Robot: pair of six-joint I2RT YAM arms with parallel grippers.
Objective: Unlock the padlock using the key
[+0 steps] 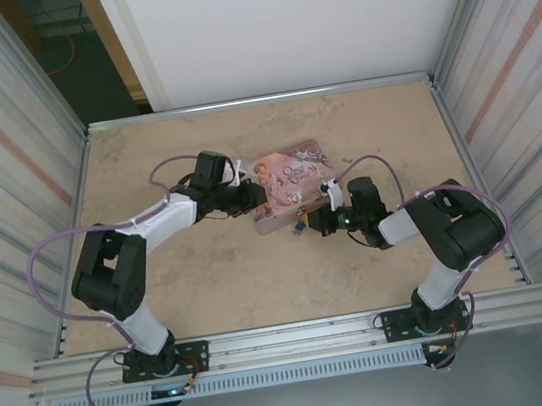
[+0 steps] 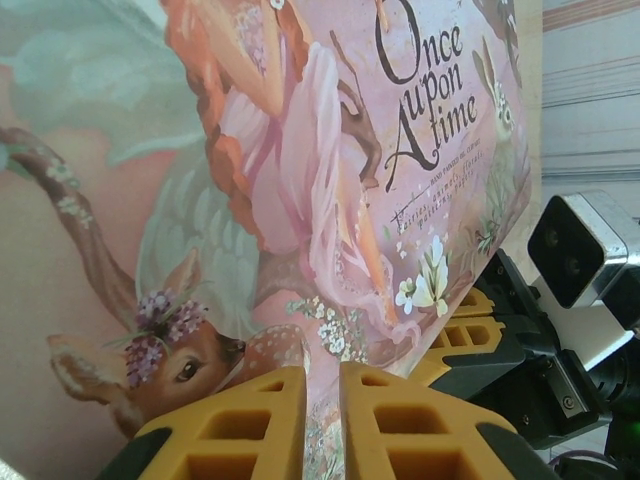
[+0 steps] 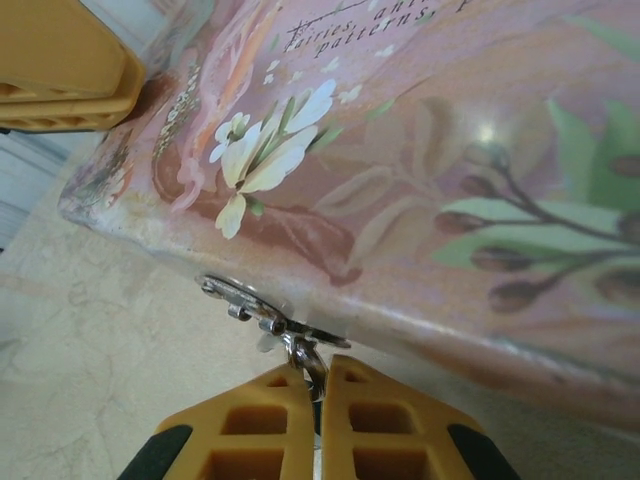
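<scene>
Two arms meet at a pink tin (image 1: 286, 179) lying mid-worktop (image 1: 221, 281); the lid carries a painted girl, a fawn and the words "Once upon A time". The left claw (image 1: 255, 197) reaches in from the tin's left side; in the left wrist view its yellow fingers (image 2: 245, 425) stand narrow, with only a slim gap between them, over the tin's painted lid, which shows between them. The right claw (image 1: 316, 223) sits at the tin's near edge; in the right wrist view its fingers (image 3: 385, 430) are almost together, pinching a thin silvery piece (image 3: 308, 368) that hangs just under the tin's rim. What that piece is cannot be told; it joins a small silvery clasp (image 3: 250, 305) on the tin's side wall. The padlock (image 1: 298, 225) shows from above as a tiny dark-blue speck against the tin's near edge, just left of the right claw; it is too small to show any detail.
</scene>
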